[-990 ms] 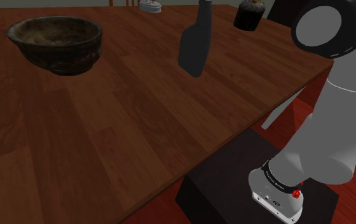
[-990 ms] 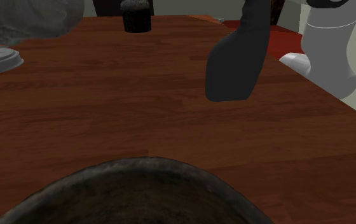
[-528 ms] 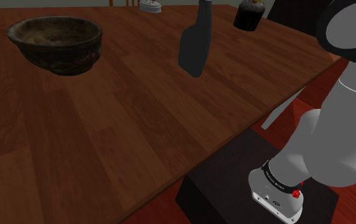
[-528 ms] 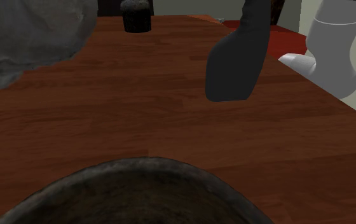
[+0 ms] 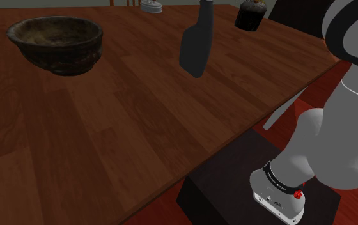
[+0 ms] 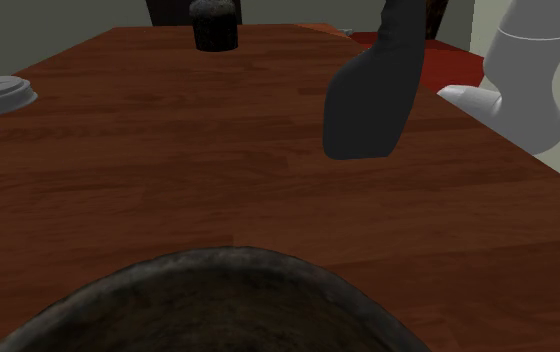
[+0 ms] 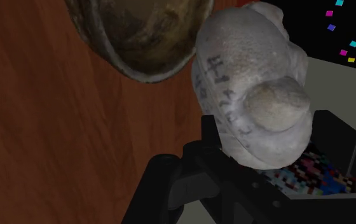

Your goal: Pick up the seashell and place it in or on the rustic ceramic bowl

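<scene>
Seashell [image 7: 246, 63] clasped in pincer [image 7: 269, 135]; bowl [image 7: 138, 28] beyond, on table [image 7: 43, 127].

Table [image 5: 107, 134]: smooth reddish wood grain, faint sheen; bowl [image 5: 56, 45]: rough, mottled dark-brown, dull surface; seashell [image 7: 253, 83]: grainy matt grey, stone-like.

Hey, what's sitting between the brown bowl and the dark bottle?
Nothing: in the shoulder view, bare wooden table separates the bowl from the dark bottle.

Foreground bowl rim [image 6: 236, 268], dark bottle [image 6: 368, 100], wooden table [image 6: 168, 170], white arm [image 6: 528, 75]
</scene>
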